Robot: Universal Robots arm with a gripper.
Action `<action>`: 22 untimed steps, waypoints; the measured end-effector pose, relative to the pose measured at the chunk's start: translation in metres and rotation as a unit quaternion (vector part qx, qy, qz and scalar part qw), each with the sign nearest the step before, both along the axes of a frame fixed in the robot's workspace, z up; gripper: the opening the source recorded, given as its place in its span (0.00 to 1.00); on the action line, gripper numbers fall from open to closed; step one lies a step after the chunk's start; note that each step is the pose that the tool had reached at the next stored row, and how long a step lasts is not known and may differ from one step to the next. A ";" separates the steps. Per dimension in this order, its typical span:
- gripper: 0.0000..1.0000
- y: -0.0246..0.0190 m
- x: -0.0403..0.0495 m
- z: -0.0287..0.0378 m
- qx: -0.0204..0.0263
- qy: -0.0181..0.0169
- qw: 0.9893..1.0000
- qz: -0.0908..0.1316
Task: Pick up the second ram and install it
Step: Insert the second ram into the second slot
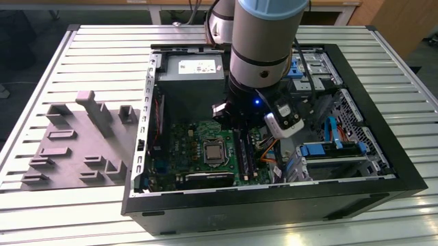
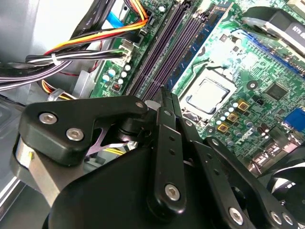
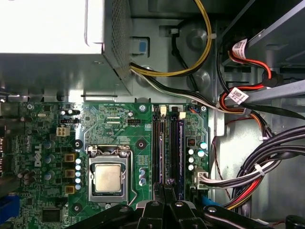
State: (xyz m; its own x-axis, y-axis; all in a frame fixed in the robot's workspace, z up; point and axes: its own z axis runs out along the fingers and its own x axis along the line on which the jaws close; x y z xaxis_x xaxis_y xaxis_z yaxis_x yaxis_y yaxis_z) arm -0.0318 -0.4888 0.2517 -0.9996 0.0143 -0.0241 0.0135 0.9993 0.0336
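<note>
The open computer case [image 1: 383,192] holds a green motherboard [image 1: 188,148] with its CPU socket [image 3: 107,177], a power supply [image 1: 193,69] and bundled cables [image 3: 267,164]. The gripper [image 2: 164,102], fingers pinched together, hovers over the memory slots [image 3: 162,152]. The second ram [image 3: 174,152] stands seated in a slot just beside the fingertips.

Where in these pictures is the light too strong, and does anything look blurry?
In the first wrist view the power supply box is washed out to plain white. In the exterior view glare patches sit on the slatted table near its front edge. In the second wrist view the gripper up close looks soft, while the motherboard behind is sharper.
</note>
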 end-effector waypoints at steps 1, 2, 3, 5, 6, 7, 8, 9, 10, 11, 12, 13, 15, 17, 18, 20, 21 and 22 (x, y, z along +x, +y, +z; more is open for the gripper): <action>0.12 0.0000 0.0000 -0.0004 0.000 0.000 1.000 0.000; 0.12 0.0000 0.0000 -0.0008 0.000 0.000 1.000 0.000; 0.12 0.0000 0.0000 -0.0013 0.000 0.000 1.000 0.000; 0.12 0.0000 0.0000 -0.0020 0.000 0.000 1.000 0.000; 0.12 0.0000 0.0000 -0.0024 0.000 0.000 1.000 0.000; 0.12 0.0000 0.0000 -0.0027 0.000 0.000 1.000 0.000; 0.12 0.0000 0.0000 -0.0030 0.000 0.000 1.000 0.000; 0.12 0.0000 0.0000 -0.0034 0.000 0.000 1.000 0.000; 0.12 0.0000 0.0001 -0.0037 0.000 0.000 1.000 -0.001; 0.12 0.0000 0.0001 -0.0043 0.000 0.000 1.000 -0.001; 0.12 0.0000 0.0001 -0.0046 0.000 0.000 1.000 -0.001; 0.12 0.0000 0.0001 -0.0050 0.000 0.000 1.000 -0.001; 0.12 0.0000 0.0001 -0.0057 0.000 0.000 1.000 -0.001; 0.12 0.0000 0.0001 -0.0063 0.000 0.000 1.000 -0.001; 0.12 0.0000 0.0002 -0.0066 0.000 0.000 1.000 -0.001; 0.12 0.0000 0.0003 -0.0072 0.000 0.000 1.000 -0.001; 0.12 0.0000 0.0003 -0.0074 0.000 0.000 1.000 -0.001; 0.12 0.0000 0.0003 -0.0076 0.000 0.000 1.000 -0.001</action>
State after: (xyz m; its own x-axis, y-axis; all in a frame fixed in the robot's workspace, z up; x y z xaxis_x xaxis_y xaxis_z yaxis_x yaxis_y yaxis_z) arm -0.0314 -0.4888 0.2441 -0.9996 0.0160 -0.0241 0.0152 0.9993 0.0334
